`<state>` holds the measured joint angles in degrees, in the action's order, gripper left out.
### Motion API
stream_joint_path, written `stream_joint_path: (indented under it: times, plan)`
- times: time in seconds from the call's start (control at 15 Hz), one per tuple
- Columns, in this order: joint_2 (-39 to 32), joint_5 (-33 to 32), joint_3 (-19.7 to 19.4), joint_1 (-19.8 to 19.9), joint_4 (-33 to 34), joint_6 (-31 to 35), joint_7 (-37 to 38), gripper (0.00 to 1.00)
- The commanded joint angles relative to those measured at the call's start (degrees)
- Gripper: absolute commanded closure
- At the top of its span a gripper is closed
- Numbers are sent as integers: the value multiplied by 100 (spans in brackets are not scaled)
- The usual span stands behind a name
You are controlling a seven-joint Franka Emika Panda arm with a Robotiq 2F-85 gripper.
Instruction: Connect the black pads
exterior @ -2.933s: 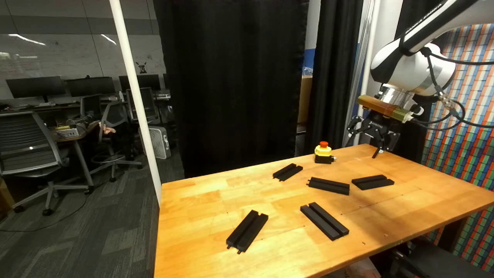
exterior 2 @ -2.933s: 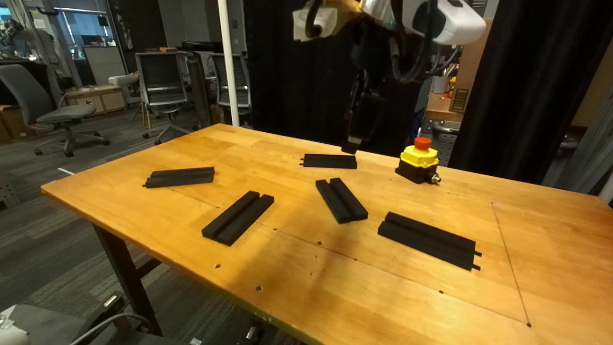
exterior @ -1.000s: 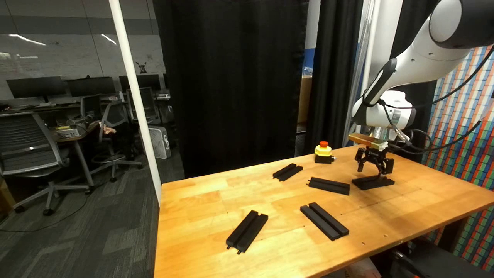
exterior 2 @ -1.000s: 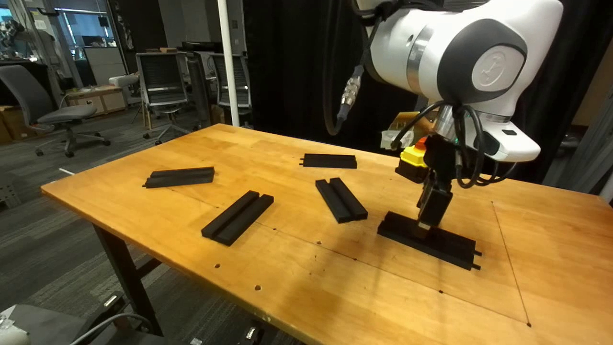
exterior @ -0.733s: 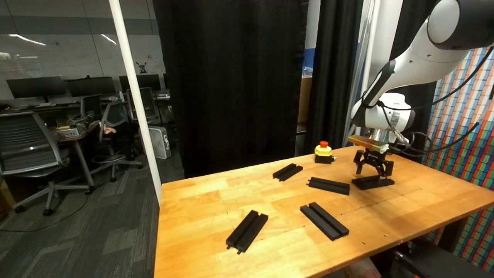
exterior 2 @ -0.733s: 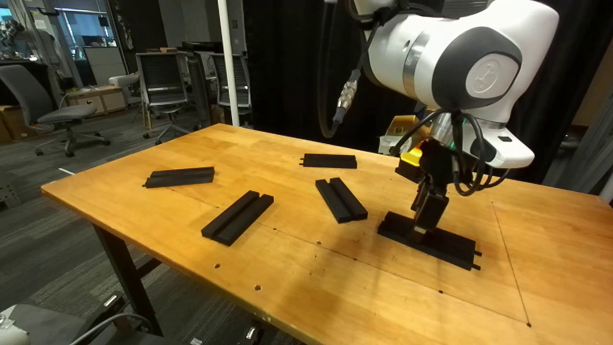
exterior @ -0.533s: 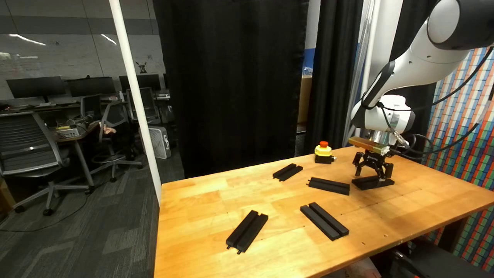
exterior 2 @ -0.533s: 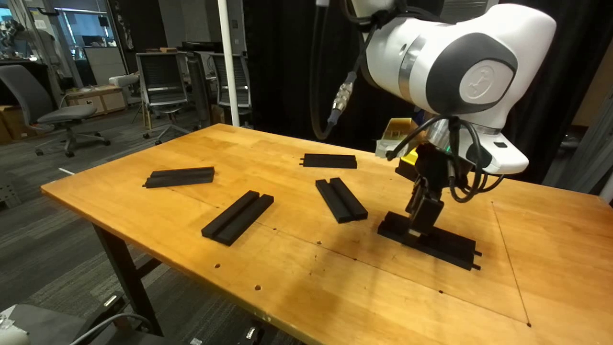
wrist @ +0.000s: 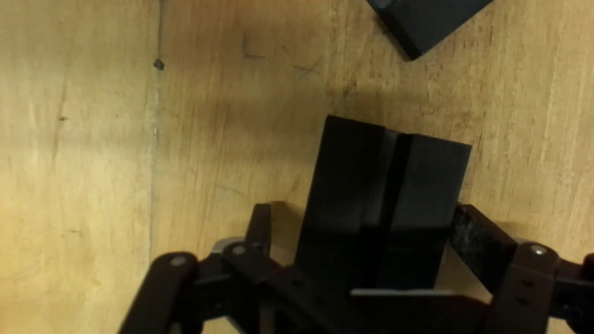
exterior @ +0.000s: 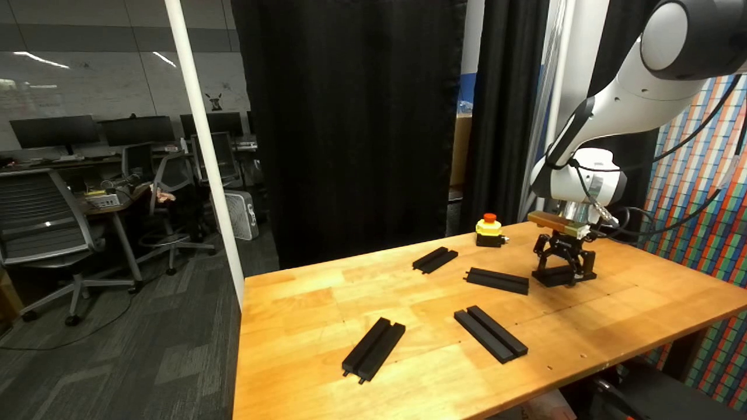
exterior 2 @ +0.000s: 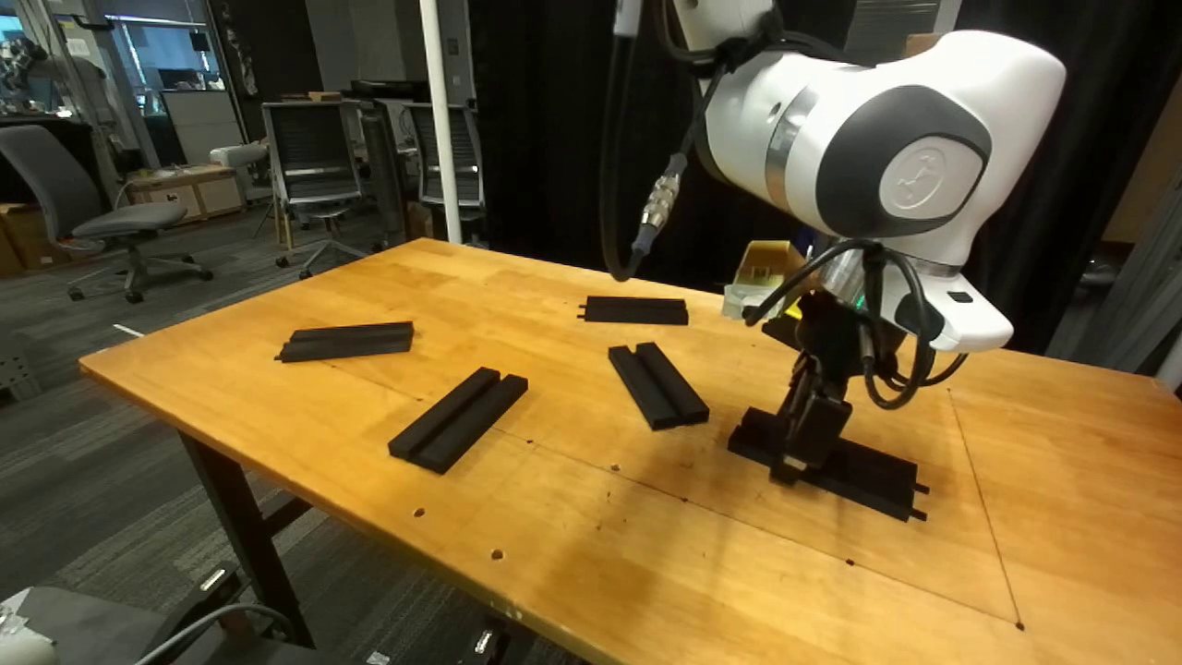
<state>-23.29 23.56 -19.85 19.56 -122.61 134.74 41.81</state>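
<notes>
The gripper [wrist: 362, 227] straddles the grooved black pad [wrist: 380, 199], jaws spread wide, and should centre over it, evening the lopsided gaps, before squeezing.

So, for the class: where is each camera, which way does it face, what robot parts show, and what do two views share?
In an exterior view: higher than the table, looking down across it to a black curtain; arm and gripper show at right.
In an exterior view: also high, seemingly nearer the arm, facing the curtain and chairs; arm large at upper right, gripper below.
Wrist view: on the arm's end, facing the table and a black pad; gripper shows at the bottom.
Both exterior views share all five black pads.
</notes>
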Motion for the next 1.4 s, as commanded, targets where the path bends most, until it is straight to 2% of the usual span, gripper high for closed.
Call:
stream_joint_path:
  times: [0.0, 0.2, 0.27, 0.6, 0.87, 1.0, 1.13, 1.33]
  plan:
    - [-88, 25, 21, 43, 137, 19, -101, 26]
    - [-24, 92, 74, 37, 172, -20, -126, 51]
    - [35, 112, 92, 17, 141, -30, -112, 55]
    - [520, 30, 137, -325, -243, -87, 401, 55]
    - [1106, -472, 41, -817, -486, -293, 1598, 55]
    - [1382, -670, 133, -938, -502, -509, 2090, 55]
    - [1524, -387, 365, -944, -423, -654, 2089, 55]
    - [1563, 131, 709, -1035, -289, -367, 2097, 55]
